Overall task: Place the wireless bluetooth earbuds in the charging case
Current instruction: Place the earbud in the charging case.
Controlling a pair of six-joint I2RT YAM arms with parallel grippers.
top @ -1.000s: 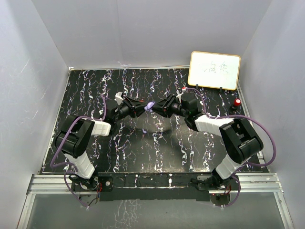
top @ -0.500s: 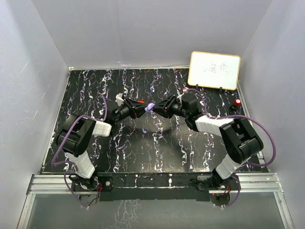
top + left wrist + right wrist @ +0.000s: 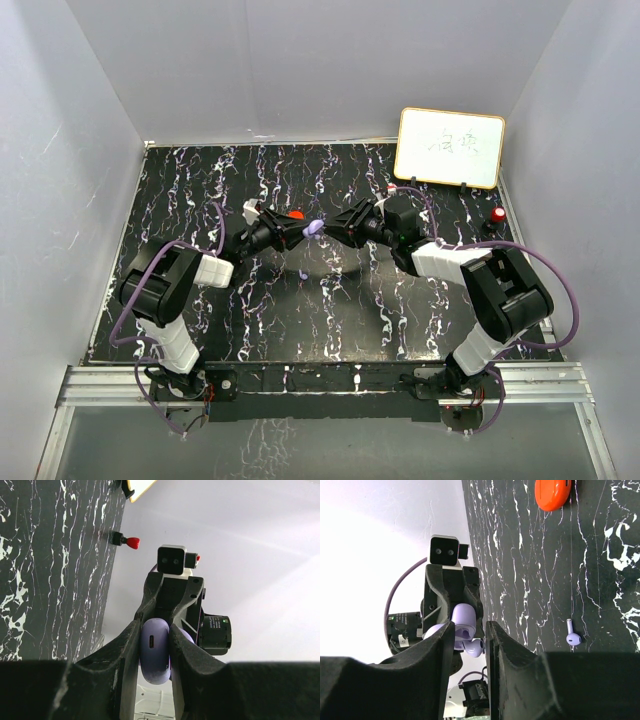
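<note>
My left gripper [image 3: 155, 630] is shut on the purple charging case [image 3: 155, 650], held edge-on above the table with its port facing the left wrist camera. In the top view the case [image 3: 313, 228] hangs between my left gripper [image 3: 303, 229] and my right gripper [image 3: 330, 229], which meet tip to tip. The case's lid stands open in the right wrist view. A purple earbud [image 3: 475, 647] sits at the case's mouth [image 3: 462, 622], between the narrowly parted jaws of my right gripper [image 3: 469, 630]. It touches only one finger. Another purple earbud [image 3: 572, 635] lies on the table [image 3: 303, 273].
A red-orange round case [image 3: 552, 492] lies on the black marbled table just behind my left gripper [image 3: 296, 215]. A white board [image 3: 450, 147] stands at the back right, and a small red-capped knob [image 3: 498, 214] sits near the right wall.
Both grippers have shifted slightly with the case between them, uncovering the red case. My right gripper's jaws have parted a little around the earbud.
</note>
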